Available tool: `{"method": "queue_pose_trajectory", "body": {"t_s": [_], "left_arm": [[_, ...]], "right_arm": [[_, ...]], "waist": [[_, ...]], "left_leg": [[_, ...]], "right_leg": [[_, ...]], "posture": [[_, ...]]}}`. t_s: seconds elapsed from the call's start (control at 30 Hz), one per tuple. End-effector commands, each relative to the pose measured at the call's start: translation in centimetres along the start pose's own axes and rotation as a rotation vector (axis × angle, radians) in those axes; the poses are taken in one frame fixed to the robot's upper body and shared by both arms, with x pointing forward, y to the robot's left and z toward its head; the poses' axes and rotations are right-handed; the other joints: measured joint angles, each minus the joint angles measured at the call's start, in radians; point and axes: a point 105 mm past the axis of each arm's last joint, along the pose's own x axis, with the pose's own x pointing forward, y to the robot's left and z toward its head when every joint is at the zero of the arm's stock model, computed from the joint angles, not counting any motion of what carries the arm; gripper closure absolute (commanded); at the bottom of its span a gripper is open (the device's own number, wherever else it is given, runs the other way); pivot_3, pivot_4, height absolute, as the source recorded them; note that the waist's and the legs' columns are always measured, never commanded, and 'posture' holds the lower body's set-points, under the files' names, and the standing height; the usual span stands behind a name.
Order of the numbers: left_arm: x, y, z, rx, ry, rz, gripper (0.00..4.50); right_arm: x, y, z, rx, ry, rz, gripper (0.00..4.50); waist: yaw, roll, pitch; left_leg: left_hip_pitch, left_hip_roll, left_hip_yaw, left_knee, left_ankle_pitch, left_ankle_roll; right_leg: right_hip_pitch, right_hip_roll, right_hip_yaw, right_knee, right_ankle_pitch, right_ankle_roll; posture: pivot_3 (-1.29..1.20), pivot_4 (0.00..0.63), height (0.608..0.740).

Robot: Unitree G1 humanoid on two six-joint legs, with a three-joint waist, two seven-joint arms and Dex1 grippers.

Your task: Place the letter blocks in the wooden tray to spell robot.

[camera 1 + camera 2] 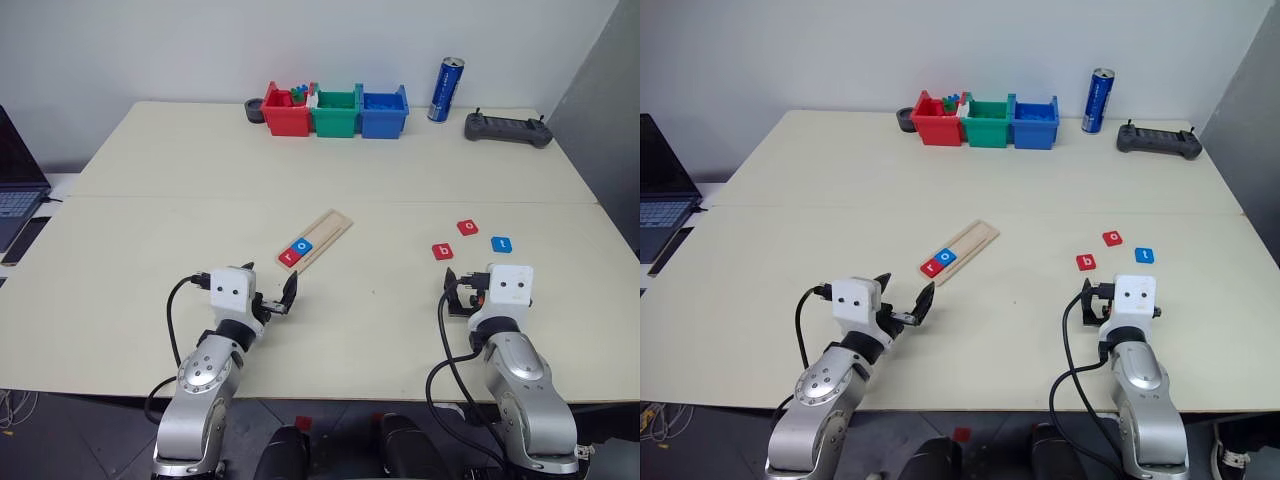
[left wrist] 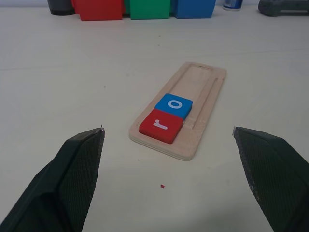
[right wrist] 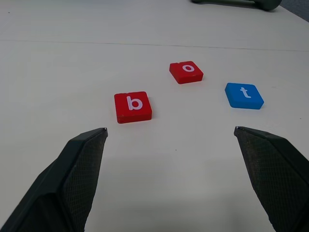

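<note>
The wooden tray (image 1: pixel 317 239) is a long, narrow strip of pale wood with rounded corners and a shallow groove, lying at a slant on the cream table (image 1: pixel 150 240). In the end of the tray nearest the robot sit two letter blocks side by side and touching: a red tile (image 2: pixel 161 125) with a white "r" at the very end, and next to it a blue tile (image 2: pixel 174 105) with a white "o"; the rest of the groove is bare wood. Well to the right of the tray, three more flat square tiles lie loose on the table, apart from one another: a red "b" (image 3: pixel 133 107), a red "o" (image 3: pixel 186 72) beyond it, and a blue "t" (image 3: pixel 244 95) furthest from the tray. The left gripper (image 1: pixel 270 298) hovers just short of the tray's filled end, its two black fingers spread wide and holding nothing. The right gripper (image 3: pixel 179 181) hovers short of the loose tiles, likewise spread wide and empty.
</note>
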Motion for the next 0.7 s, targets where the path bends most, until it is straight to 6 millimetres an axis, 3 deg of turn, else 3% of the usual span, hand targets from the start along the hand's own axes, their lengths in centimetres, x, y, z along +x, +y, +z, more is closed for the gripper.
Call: {"method": "queue_pose_trajectory", "body": {"t_s": [0.03, 0.27, 0.6, 0.7], "left_arm": [[0.2, 0.0, 1.1, 0.041, -0.047, -0.019, 0.00], [1.0, 0.0, 1.8, 0.027, -0.071, -0.090, 0.00], [2.0, 0.7, 2.2, 0.085, -0.068, -0.203, 0.00], [2.6, 1.1, 2.2, 0.093, -0.048, -0.246, 0.00]], "right_arm": [[-0.1, -0.4, 1.9, -0.011, -0.073, -0.009, 0.02], [0.6, -0.4, 2.9, -0.039, -0.101, 0.067, 0.02], [0.3, 2.0, 5.0, -0.060, -0.145, 0.371, 0.02], [-0.2, 3.1, 6.2, -0.074, -0.169, 0.533, 0.02]], "waist": [[0.000, 0.000, 0.000], [0.000, 0.000, 0.000], [-0.002, 0.000, 0.000], [-0.001, 0.000, 0.000]], "left_leg": [[0.000, 0.000, 0.000, 0.000, 0.000, 0.000], [0.000, 0.000, 0.000, 0.000, 0.000, 0.000], [0.001, 0.000, 0.000, 0.000, 0.000, 0.000], [0.000, 0.000, 0.000, 0.000, 0.000, 0.000]], "right_leg": [[0.000, 0.000, 0.000, 0.000, 0.000, 0.000], [0.000, 0.000, 0.000, 0.000, 0.000, 0.000], [0.000, 0.000, 0.000, 0.000, 0.000, 0.000], [0.001, 0.000, -0.001, 0.000, 0.000, 0.000]], "posture": [[0.00, 0.150, 0.740], [0.00, 0.150, 0.740], [0.00, 0.150, 0.740], [0.00, 0.150, 0.740]]}}
